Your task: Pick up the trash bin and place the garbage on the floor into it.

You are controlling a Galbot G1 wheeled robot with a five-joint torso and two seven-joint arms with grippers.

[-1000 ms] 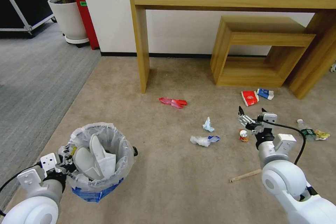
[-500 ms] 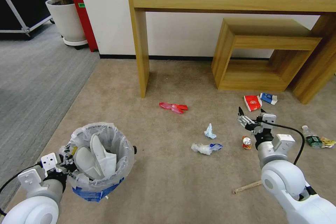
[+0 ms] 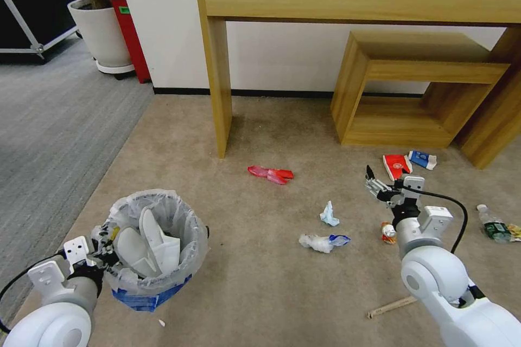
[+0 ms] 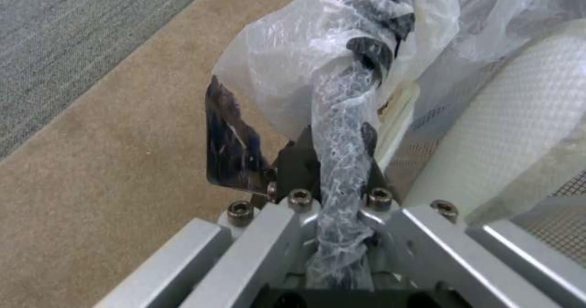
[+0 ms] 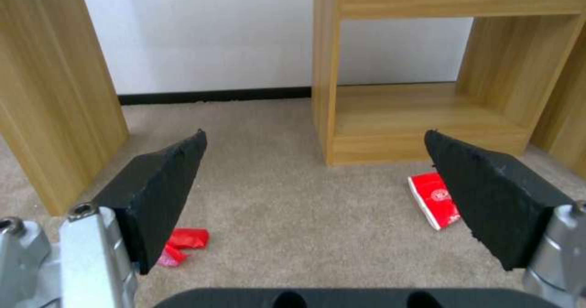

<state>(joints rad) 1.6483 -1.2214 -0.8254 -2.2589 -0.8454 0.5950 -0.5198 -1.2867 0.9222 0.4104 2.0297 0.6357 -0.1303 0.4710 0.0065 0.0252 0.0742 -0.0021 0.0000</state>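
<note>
The trash bin (image 3: 190, 261), lined with clear plastic and blue at its base, is at the lower left with two white slippers (image 3: 146, 241) inside. My left gripper (image 3: 104, 249) is shut on its bagged rim (image 4: 342, 116). My right gripper (image 3: 381, 184) hovers open above the floor (image 3: 260, 287), its fingers (image 5: 165, 193) wide apart. Garbage lies on the beige carpet: a red wrapper (image 3: 270, 174), two crumpled tissues (image 3: 328, 214) (image 3: 321, 242), a small can (image 3: 387, 232) just below my right gripper, a red cup (image 3: 396, 165), a blue-white carton (image 3: 423, 159), a clear bottle (image 3: 493, 225) and a wooden stick (image 3: 392, 307).
A tall wooden table (image 3: 217, 65) and a low wooden shelf unit (image 3: 418, 87) stand against the white wall ahead. Grey ribbed carpet (image 3: 49, 119) lies to the left, with a white plant pot (image 3: 100, 38) and a red box (image 3: 127, 27) at the far left.
The whole head picture has shifted, with the litter and furniture now lower and further right, so the camera has moved. Both arms keep their pose and the bin stays held.
</note>
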